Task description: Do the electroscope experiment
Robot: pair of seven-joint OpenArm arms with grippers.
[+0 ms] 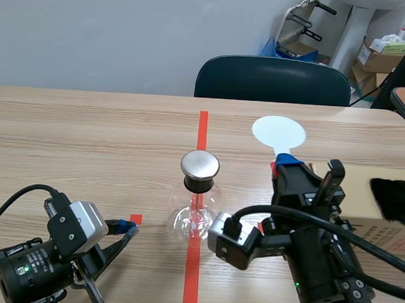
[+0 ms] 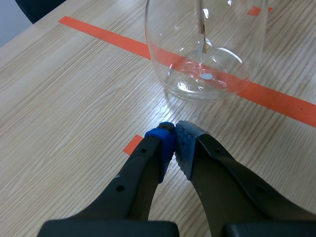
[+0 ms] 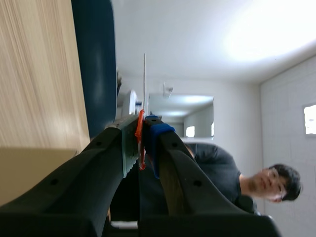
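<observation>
We see the electroscope, a clear glass flask with a black neck and a round metal cap, standing upright on the wooden worktop. It sits on the long orange-red tape line, between the two arms. In the left wrist view, the flask's rounded belly rests on the tape ahead of the gripper, and a thin strip hangs down inside it.

The left gripper lies low over the worktop beside the flask. Its fingers are pressed together at the blue pads, with nothing between them. It is near the glass but apart from it, just beside a small orange-red tape square.

The right gripper is on the far side of its arm from the robot, to the right of the tape line. It pinches the orange-red handle of a pale round disc. In the scene view, we see the disc face-on past the fingertips, beyond the electroscope and apart from it. In the right wrist view, we see it edge-on as a thin line rising from between the pads.

A cardboard box stands at the right edge of the worktop, and a patch of black fur lies on it. A dark chair is at the far side. In the right wrist view, a person in a dark top shows past the gripper.
</observation>
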